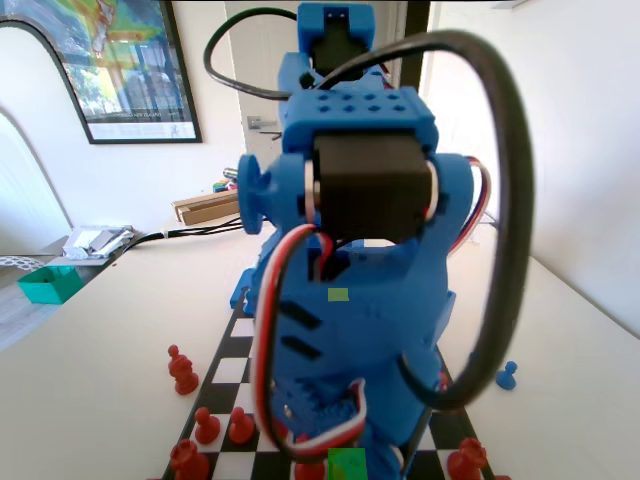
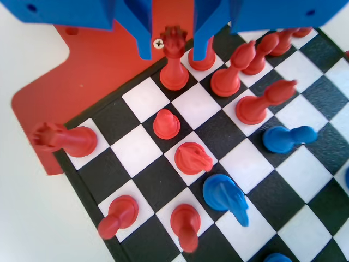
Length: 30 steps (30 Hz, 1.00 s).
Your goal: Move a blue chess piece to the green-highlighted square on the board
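Note:
In the wrist view my gripper (image 2: pixel 174 46) is open at the board's (image 2: pixel 136 150) end row, its blue jaws either side of a red crowned piece (image 2: pixel 173 63) without touching it. A blue piece (image 2: pixel 224 196) taller than a pawn stands three rows nearer. Its top is blurred, so I cannot tell whether it is the crowned blue chess piece. A second blue piece (image 2: pixel 286 138) stands to the right. In the fixed view the green-highlighted square (image 1: pixel 347 465) lies at the bottom edge, under the blue arm (image 1: pixel 360 250).
Red pieces crowd the end rows around the gripper: a rook (image 2: pixel 65 139) at the corner, pawns (image 2: pixel 166 124), tall pieces (image 2: pixel 232 73) to the right. In the fixed view red pawns (image 1: pixel 182 370) stand off the board's left side and a blue pawn (image 1: pixel 507 376) off its right. A paler yellow-green square (image 1: pixel 338 294) shows higher up.

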Motion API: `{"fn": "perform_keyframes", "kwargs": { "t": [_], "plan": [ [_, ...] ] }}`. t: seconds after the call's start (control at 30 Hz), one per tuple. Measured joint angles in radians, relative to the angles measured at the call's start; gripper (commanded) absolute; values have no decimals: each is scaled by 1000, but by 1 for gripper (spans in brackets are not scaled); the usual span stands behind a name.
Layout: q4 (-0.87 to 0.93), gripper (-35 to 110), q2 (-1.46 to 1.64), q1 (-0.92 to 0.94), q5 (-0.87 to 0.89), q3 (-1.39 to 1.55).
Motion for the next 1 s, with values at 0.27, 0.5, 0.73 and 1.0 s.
{"fn": "perform_keyframes", "kwargs": {
  "t": [0.27,0.5,0.73,1.0],
  "plan": [
    [3,3,-2,0,-18,-2],
    [2,1,-2,0,-18,-2],
    [5,1,-2,0,-18,-6],
    [14,1,-3,0,6,-71]
  ]
}}
